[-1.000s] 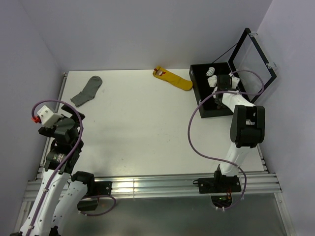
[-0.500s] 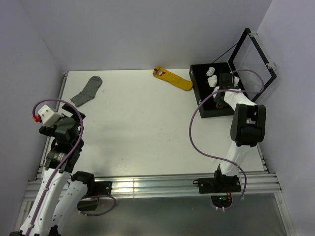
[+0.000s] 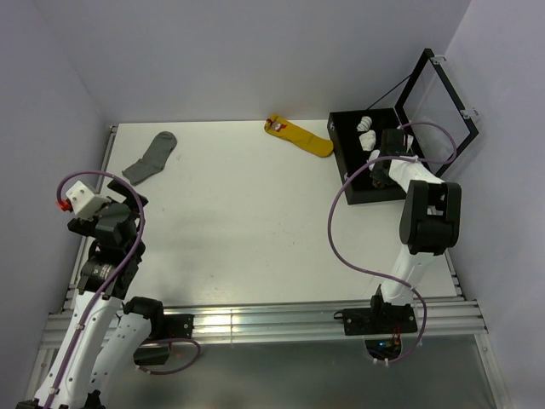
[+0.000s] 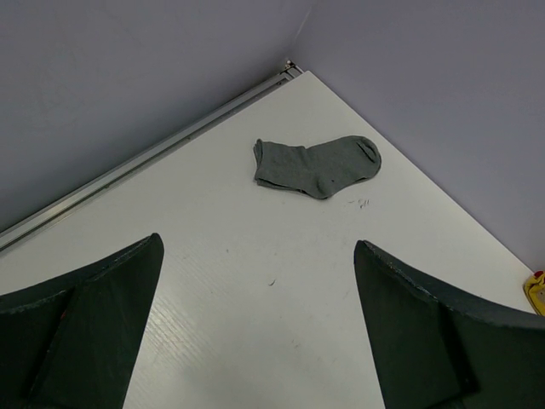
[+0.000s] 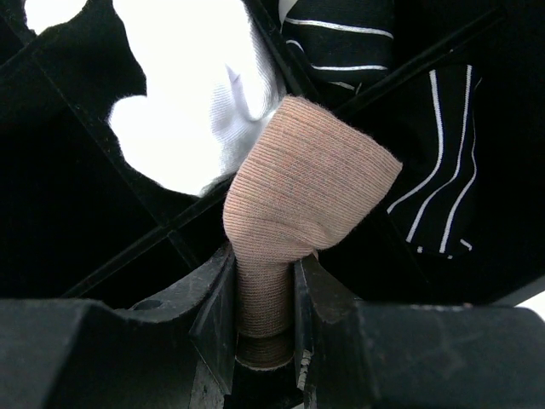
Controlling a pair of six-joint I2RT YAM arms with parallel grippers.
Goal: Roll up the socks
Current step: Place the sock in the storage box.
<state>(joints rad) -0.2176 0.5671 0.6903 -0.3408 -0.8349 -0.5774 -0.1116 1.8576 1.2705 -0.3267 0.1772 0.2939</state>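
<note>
Right wrist view shows the right jaws clenched on the tan-brown sock [image 5: 298,196]. They pinch its narrow end, and its rounded, bulkier end bulges out ahead of them. The sock is held inside a black box [image 3: 366,197], above the thin dividers that split it into compartments. Behind the sock lies a white sock bundle [image 5: 187,85], and black socks with white stripes [image 5: 443,196] fill the compartments to the right. Whether the tan-brown sock touches the white bundle cannot be told.

From the top external view, the box sits at the far right corner of the tabletop [image 3: 238,213], with its framed lid [image 3: 436,100] standing open on the right side. The right arm [image 3: 426,217] reaches over the box's near wall and hides the held sock from above. A yellow sock [image 3: 302,139] lies along the far edge, just beside the box's left wall. A grey sock [image 3: 152,158] lies flat near the far left corner.

The left arm [image 3: 106,230] is folded up at the near left edge. Its left jaws are spread wide with only bare tabletop between them, well apart from the grey sock.
</note>
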